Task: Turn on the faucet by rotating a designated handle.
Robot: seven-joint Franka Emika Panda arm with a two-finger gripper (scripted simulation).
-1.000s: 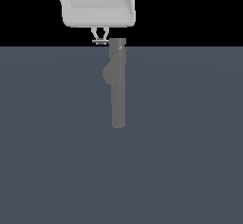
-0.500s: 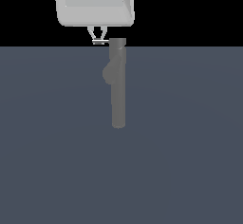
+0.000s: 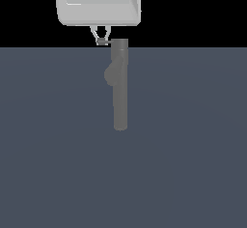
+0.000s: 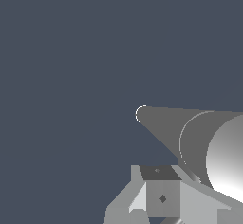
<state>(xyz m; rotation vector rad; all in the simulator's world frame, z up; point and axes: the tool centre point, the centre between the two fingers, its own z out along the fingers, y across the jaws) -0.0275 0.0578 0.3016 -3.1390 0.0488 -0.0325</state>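
Observation:
The faucet is a matte grey tube standing upright on the dark blue-grey floor, with a rounded bulge on the exterior view's left and its cap at the top end. The handle is a short thin rod sticking out of the cap toward the exterior view's left. My gripper, under its big white body, hangs right above the handle, its two prongs closed to a point on the rod's tip. In the wrist view the faucet fills the corner beside one finger.
The flat dark blue-grey floor spreads all round the faucet. A black background lies behind the gripper. Nothing else shows in either view.
The gripper's white body has shifted slightly up and toward the exterior view's left, its prongs staying at the handle. The faucet tube has not moved.

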